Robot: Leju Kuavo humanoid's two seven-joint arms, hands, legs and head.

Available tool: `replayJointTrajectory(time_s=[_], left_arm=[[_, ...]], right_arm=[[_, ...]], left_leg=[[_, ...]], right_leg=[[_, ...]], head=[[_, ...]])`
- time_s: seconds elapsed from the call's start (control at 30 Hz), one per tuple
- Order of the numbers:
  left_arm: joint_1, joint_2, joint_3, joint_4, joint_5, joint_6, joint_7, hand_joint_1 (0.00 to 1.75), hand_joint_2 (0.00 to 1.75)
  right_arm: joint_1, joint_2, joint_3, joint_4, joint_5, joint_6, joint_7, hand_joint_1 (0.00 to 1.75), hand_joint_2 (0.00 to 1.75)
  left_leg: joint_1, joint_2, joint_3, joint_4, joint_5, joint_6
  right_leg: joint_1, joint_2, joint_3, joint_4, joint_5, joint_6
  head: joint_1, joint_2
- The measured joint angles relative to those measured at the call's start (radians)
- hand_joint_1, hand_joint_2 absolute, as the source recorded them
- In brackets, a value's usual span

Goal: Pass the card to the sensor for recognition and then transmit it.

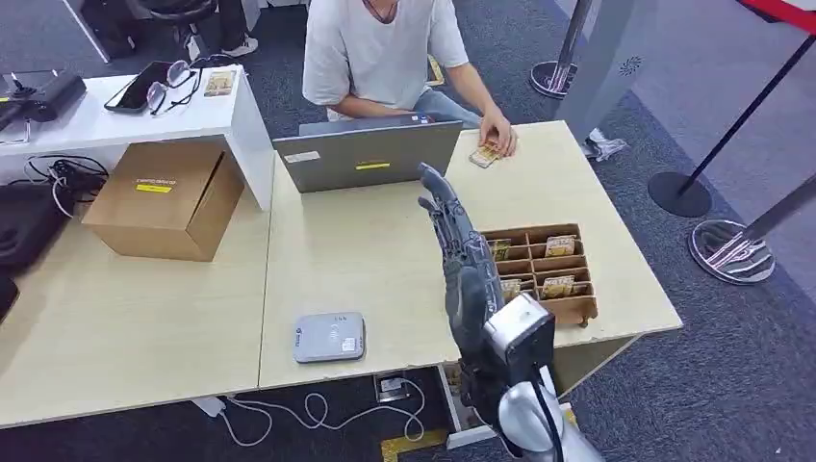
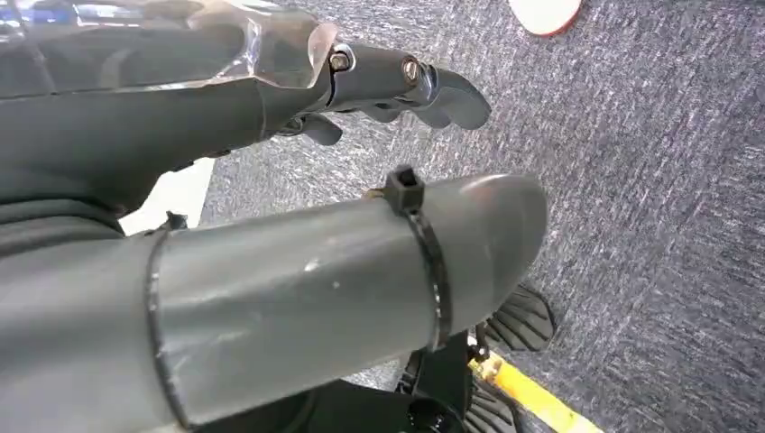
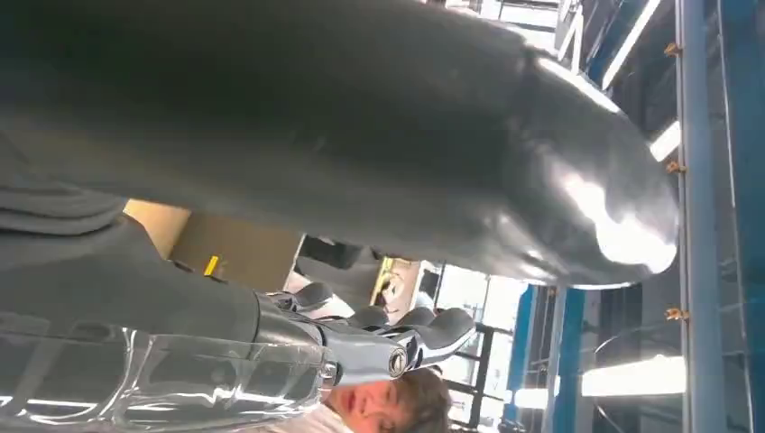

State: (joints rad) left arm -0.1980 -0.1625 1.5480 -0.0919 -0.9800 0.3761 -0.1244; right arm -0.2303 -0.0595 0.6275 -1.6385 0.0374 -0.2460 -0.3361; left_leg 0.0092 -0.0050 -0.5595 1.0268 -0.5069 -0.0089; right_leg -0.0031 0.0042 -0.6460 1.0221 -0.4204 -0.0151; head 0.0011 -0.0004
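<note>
Right robot hand (image 1: 460, 258) raised high over the pale wooden counter (image 1: 366, 260), fingers straight and a little apart, holding nothing. Left robot hand (image 2: 397, 86) hanging low by the grey carpet floor (image 2: 649, 180), fingers a little bent, nothing in them.

Small printed cards (image 1: 558, 265) lying in the brown wooden tray with little boxes (image 1: 568, 310), just to the right of the raised robot hand and lower down. Tray's long side running left to right on the counter. Flat grey square card sensor (image 1: 329, 337) sitting to the left of that robot hand, near the front edge of the counter. So: cards on one side, sensor on the other, right robot hand much nearer to both.

One more card (image 1: 484, 155) far across the counter, under the hand of a person in a white shirt (image 1: 380, 43), beside a grey laptop (image 1: 368, 154).

Left part of the tray hidden behind the right arm. Pictures on the cards too small to read.
</note>
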Motion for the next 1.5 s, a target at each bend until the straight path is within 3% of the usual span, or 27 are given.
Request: replayJointTrajectory(time_s=[0.4,0.63,0.93,1.23,1.5], left_arm=[[0.000,0.004,0.000,0.000,0.000,-0.001,0.012,0.00,0.00],[-0.001,0.005,0.000,0.000,0.002,-0.005,0.015,0.00,0.00],[-0.004,0.004,0.000,0.000,-0.009,-0.005,0.015,0.00,0.00],[-0.008,-0.002,0.000,0.000,-0.014,-0.008,0.007,0.00,0.00],[-0.003,-0.002,0.000,0.000,0.019,-0.025,0.000,0.00,0.00]], right_arm=[[0.012,0.000,-0.014,-0.015,0.045,0.014,0.009,0.00,0.00],[0.012,-0.019,-0.032,0.015,0.288,-0.028,0.083,0.00,0.00],[0.024,-0.074,-0.141,0.124,0.620,-0.025,0.215,0.00,0.00],[0.081,-0.114,-0.241,0.177,0.799,0.010,0.301,0.00,0.00],[0.117,-0.143,-0.282,0.192,0.898,0.056,0.326,0.00,0.00]], left_leg=[[0.000,0.000,0.000,0.000,0.000,0.000],[0.000,0.000,0.000,0.000,0.000,0.000],[0.000,0.000,0.000,0.000,0.000,0.000],[0.000,0.000,0.000,0.000,-0.001,0.000],[0.000,0.000,0.000,0.000,-0.001,0.001]], right_leg=[[0.000,0.000,0.000,0.000,0.000,0.000],[0.000,0.000,0.000,0.000,0.000,0.000],[0.000,0.000,0.000,0.000,0.000,0.000],[0.000,0.000,0.000,0.000,0.000,0.000],[0.000,0.000,0.000,0.000,0.000,0.000]], head=[[0.000,0.000],[0.000,0.000],[0.000,0.000],[0.000,0.000],[0.000,0.000]])
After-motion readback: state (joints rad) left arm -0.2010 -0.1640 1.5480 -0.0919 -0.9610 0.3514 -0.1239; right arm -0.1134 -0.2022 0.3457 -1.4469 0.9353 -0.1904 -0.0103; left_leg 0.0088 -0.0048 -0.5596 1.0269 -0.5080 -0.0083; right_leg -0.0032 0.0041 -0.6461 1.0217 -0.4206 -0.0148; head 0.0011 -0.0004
